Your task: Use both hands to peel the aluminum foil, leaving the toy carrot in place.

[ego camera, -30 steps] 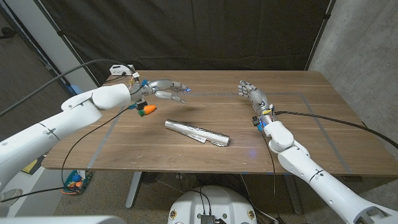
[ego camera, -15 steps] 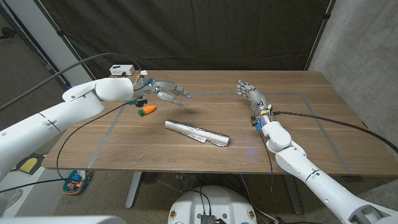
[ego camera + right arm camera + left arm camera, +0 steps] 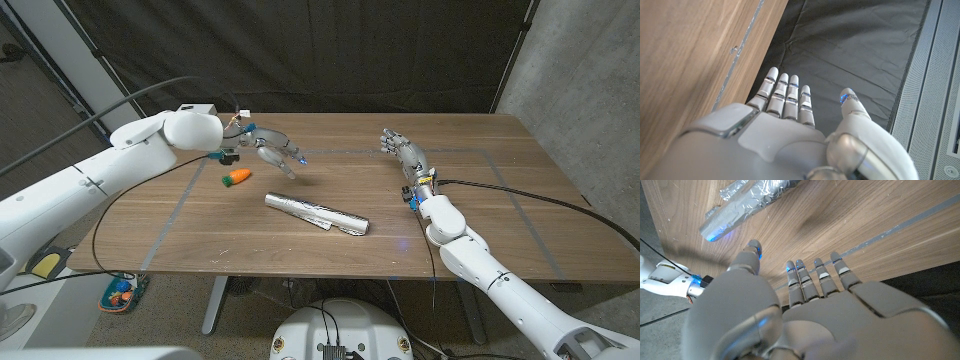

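Left hand hovers near the carrot — upper left, empty, fingers spread. Right hand unmoved, open. Foil untouched — peeling not begun.

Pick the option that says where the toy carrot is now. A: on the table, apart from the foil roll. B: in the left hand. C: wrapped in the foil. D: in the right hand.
A: the toy carrot lies bare on the table, apart from the foil roll; the left hand holds nothing.

Lighting: even, overhead; soft shadows on tabletop; glare on foil; wrist views sharp, backdrop dark
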Tool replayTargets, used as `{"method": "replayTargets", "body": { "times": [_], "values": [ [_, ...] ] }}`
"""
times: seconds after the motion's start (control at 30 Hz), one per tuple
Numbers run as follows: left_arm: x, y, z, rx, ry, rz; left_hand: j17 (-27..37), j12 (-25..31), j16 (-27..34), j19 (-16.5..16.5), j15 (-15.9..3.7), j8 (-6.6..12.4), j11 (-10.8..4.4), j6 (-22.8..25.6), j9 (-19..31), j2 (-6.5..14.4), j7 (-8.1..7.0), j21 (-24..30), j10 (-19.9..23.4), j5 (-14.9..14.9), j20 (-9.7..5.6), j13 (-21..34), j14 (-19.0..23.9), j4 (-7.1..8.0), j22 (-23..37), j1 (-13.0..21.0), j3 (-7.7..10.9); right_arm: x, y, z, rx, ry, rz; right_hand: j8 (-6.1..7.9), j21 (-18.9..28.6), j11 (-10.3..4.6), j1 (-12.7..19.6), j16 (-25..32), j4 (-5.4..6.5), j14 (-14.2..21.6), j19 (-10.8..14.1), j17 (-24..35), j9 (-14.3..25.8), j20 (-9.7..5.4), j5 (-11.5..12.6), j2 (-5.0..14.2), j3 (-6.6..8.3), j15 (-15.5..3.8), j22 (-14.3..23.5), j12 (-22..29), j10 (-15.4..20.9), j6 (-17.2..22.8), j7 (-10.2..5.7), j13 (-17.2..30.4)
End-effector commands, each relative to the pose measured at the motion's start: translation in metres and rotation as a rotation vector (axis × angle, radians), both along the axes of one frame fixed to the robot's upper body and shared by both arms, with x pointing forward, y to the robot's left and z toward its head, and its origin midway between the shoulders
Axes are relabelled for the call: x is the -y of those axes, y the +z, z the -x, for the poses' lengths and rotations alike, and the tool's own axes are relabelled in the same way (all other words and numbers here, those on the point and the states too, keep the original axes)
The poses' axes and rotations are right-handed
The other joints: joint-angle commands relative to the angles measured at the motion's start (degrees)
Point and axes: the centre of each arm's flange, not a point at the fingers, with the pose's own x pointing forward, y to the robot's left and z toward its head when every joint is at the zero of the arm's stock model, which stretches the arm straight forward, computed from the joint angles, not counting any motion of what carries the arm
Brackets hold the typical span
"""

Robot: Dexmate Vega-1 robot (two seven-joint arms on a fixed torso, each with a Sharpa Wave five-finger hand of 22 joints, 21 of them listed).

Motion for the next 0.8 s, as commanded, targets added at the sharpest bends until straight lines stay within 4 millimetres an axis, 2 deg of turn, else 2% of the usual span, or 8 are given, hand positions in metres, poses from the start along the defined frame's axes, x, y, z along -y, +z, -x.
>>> {"method": "replayTargets", "body": {
  "times": [0.03,0.3,0.8],
  "values": [
    [0.015,0.006,-0.002,-0.016,0.009,-0.131,0.18,-0.30,-0.31,-0.09,-2.83,-0.21,0.03,0.32,0.09,-0.27,0.00,0.22,0.32,0.31,-0.11,0.10,0.05,0.19,0.04,0.14,-0.08,-0.002,-0.003,-0.003,-0.001,0.008,-0.016,0.09,-0.08,-0.15,-0.53,0.16,0.41,0.47,0.51,0.13,0.05,0.00,-0.18,0.36,0.21,-0.11,0.07,0.25,0.40,0.72,-0.06,0.13],
    [0.026,0.001,-0.007,-0.052,-0.012,-0.175,0.28,-1.16,-0.71,-0.29,-2.01,-1.06,0.55,-0.65,0.11,-0.53,0.32,0.09,-0.72,0.33,0.35,0.12,-0.88,0.40,0.03,0.39,-0.37,-0.002,-0.006,-0.002,-0.007,0.007,-0.025,0.07,-0.18,-0.10,-0.75,0.16,0.56,0.53,0.61,0.17,0.05,0.04,-0.20,0.50,0.22,-0.10,0.08,0.27,0.59,0.79,-0.06,0.13],
    [0.050,-0.007,-0.006,-0.005,-0.022,-0.250,0.46,-2.50,-1.34,-1.87,-2.23,-2.58,0.62,-2.84,0.24,-2.07,0.23,-0.65,-3.16,0.56,-0.32,0.26,-3.11,0.79,0.00,0.00,-1.75,0.000,-0.010,0.000,-0.006,0.007,-0.038,0.16,-0.26,0.04,-1.14,0.21,0.77,0.77,0.92,0.21,0.05,0.16,-0.22,0.60,0.16,-0.03,0.09,0.30,0.87,1.20,-0.02,0.13]
  ]
}}
